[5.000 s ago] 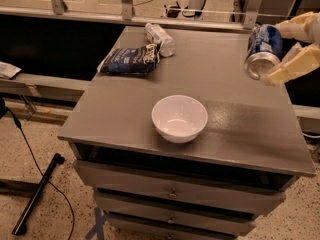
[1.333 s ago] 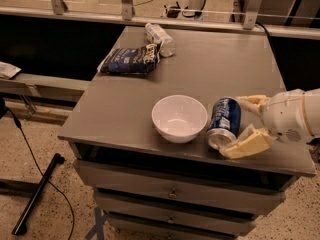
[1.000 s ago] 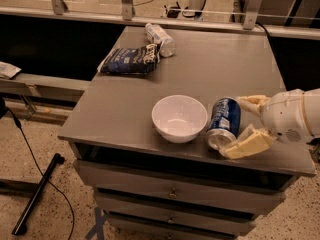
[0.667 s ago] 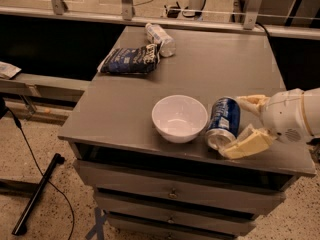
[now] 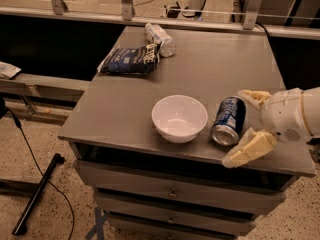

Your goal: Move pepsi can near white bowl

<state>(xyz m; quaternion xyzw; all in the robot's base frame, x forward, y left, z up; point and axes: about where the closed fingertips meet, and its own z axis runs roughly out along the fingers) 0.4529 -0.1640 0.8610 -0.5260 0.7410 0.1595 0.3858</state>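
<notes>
The pepsi can (image 5: 229, 120), dark blue with white lettering, lies on its side on the grey table (image 5: 210, 69), its silver end toward the front edge. It rests just right of the white bowl (image 5: 179, 117), a small gap between them. My gripper (image 5: 235, 128) comes in from the right. Its cream fingers (image 5: 252, 146) are spread on either side of the can's right end and stand slightly off it, so the gripper is open.
A flat dark blue snack bag (image 5: 129, 60) lies at the back left of the table. A pale silvery-white can (image 5: 160, 39) lies on its side behind it. Drawers sit below the table front. A metal rail runs behind the table.
The can was carried from the back right down to beside the bowl. In the last second the fingers have spread slightly away from the can, which stays put.
</notes>
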